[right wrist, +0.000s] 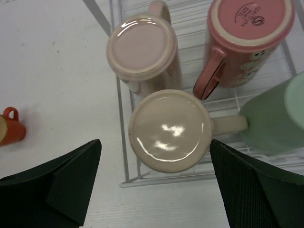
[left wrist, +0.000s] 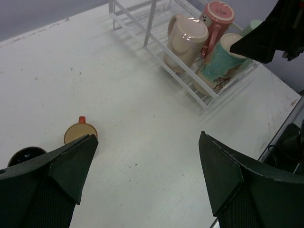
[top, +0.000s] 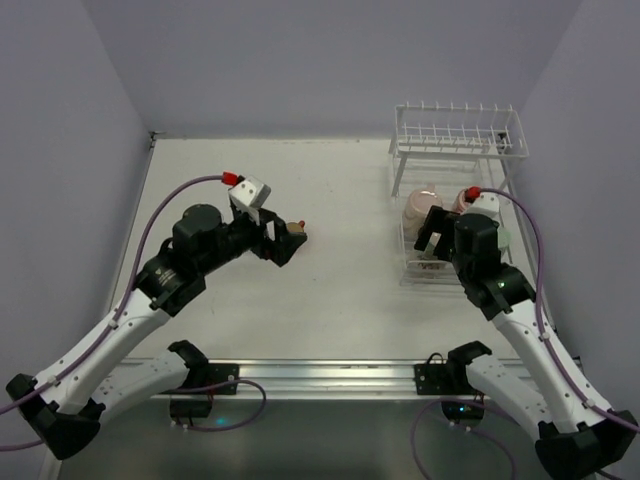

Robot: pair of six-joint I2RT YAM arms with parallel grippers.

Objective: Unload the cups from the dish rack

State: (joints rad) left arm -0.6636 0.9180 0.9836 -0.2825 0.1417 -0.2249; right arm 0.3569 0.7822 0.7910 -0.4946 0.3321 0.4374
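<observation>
By table's [top: 340, 300] far right corner, dish rack [top: 458, 135] holding four cups [right wrist: 168, 130] mouth-down, orange-red cup [left wrist: 80, 132] upright mid-table, left claw [left wrist: 147, 142] and right claw [right wrist: 156, 142] apart, empty

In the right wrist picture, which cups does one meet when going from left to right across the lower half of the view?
small orange-red cup → cream mug → light green mug

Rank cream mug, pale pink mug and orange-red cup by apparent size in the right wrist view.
1. cream mug
2. pale pink mug, close to it; camera nearness may decide
3. orange-red cup, clearly smallest
</observation>
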